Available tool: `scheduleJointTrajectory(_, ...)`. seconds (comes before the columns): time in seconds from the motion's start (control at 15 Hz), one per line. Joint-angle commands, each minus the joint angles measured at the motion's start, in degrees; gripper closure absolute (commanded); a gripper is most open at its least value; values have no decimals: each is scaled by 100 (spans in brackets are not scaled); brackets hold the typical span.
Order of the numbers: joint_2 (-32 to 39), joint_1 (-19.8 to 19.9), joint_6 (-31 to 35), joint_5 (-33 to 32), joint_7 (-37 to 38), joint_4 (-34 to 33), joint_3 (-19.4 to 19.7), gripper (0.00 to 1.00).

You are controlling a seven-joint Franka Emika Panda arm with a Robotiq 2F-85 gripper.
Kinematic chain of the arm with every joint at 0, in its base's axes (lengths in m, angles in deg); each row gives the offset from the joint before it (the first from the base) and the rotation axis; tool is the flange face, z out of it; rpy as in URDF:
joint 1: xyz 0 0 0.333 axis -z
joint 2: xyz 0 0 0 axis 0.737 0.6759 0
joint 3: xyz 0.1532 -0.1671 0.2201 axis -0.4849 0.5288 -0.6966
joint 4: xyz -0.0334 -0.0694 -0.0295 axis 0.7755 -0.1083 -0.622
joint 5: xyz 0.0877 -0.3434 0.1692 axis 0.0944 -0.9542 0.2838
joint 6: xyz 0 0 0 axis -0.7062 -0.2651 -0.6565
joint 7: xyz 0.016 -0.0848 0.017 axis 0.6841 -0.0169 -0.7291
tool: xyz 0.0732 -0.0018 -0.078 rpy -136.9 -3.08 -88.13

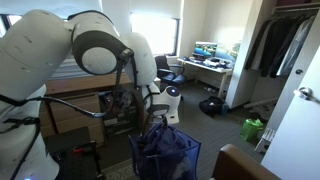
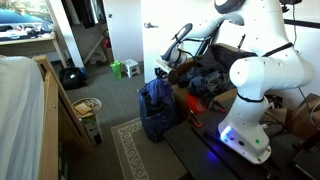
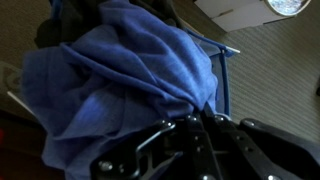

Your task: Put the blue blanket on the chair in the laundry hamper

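The gripper (image 3: pixel 200 125) is clamped on a bunched fold of the blue blanket (image 3: pixel 120 80): in the wrist view the creases all run to one pinch point at the dark fingers, which is why the cloth hangs as a drape and not a heap. In both exterior views the arm holds that pinch above the laundry hamper (image 1: pixel 190 158) (image 2: pixel 150 125), so the blanket's (image 1: pixel 160 145) (image 2: pixel 155 100) weight drops into the opening. Most of it looks to be inside or piled on top, with the hamper's blue rim (image 3: pixel 222 75) showing just beside the fabric. A high grip over the middle probably keeps loose edges from falling outside the frame. My judgement is that only the release is left
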State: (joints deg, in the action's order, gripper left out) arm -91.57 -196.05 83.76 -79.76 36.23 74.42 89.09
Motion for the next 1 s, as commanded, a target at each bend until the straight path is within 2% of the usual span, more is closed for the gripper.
scheduleJointTrajectory(0.0,-770,-55,-962,-1329,964,-1023,-64,98)
scheduleJointTrajectory(0.27,-1727,-37,-2175,-3166,2178,-2104,-433,98)
scheduleJointTrajectory(0.4,-2264,-30,-2808,-3890,2592,-2689,-688,98)
scheduleJointTrajectory(0.67,-3180,-25,-3918,-4897,2983,-3583,-1337,98)
scheduleJointTrajectory(0.93,-3817,-51,-4595,-5549,3062,-4204,-1858,98)
